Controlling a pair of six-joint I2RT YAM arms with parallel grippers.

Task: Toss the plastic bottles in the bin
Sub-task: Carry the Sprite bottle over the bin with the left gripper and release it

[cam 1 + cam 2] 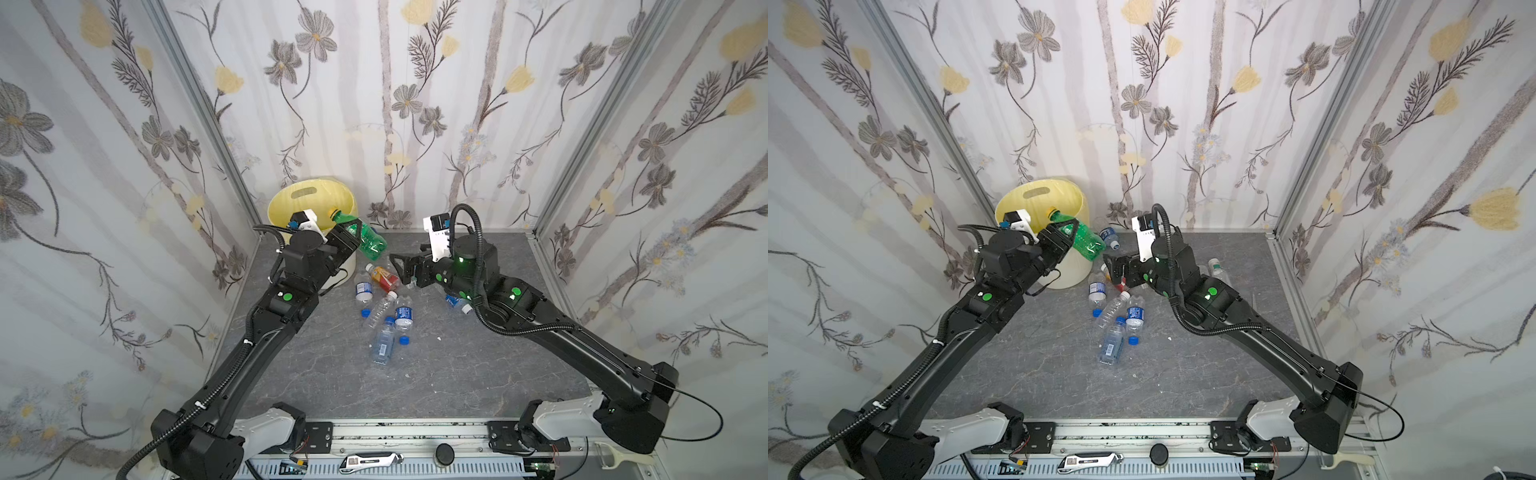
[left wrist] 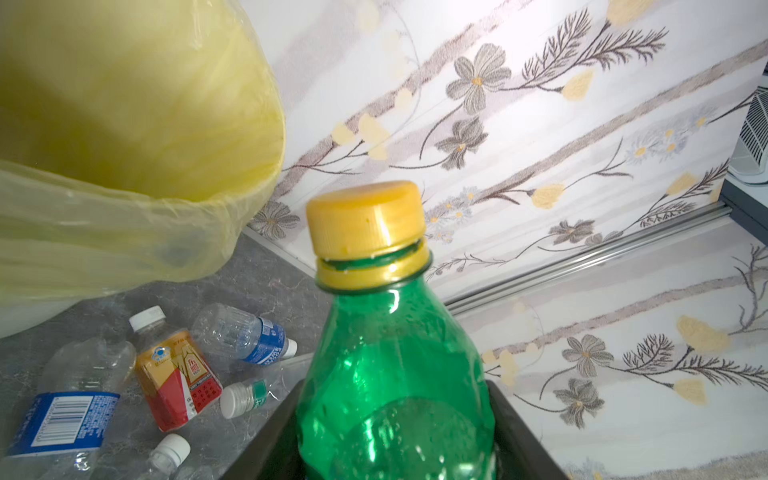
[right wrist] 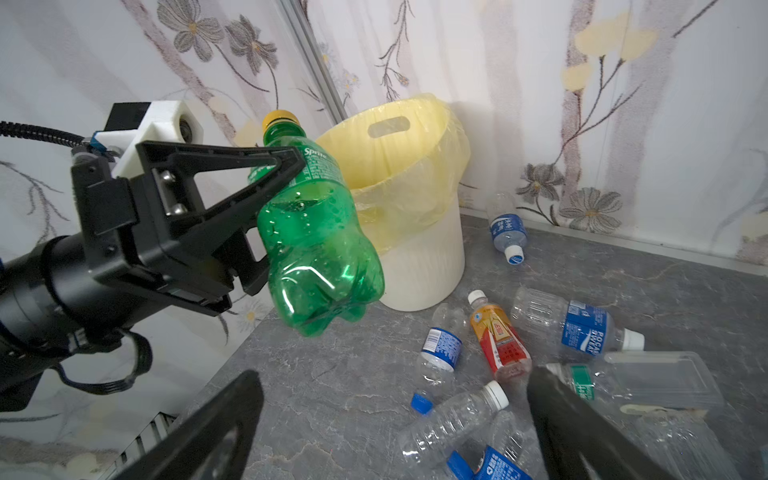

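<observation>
Several clear, blue-labelled plastic bottles [image 1: 383, 338] lay on the grey marbled tabletop [image 1: 478, 365] near the round cream-white bin with a pale yellow liner [image 1: 291, 195]. The left gripper [image 1: 352, 232] clenched a green plastic bottle with a yellow cap [image 1: 370, 243], tilted near the bin's rim; the right gripper [image 1: 400, 268] hung over them, jaws spread wide, empty.

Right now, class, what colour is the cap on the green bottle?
Yellow cap, clearest in the left wrist view.
</observation>
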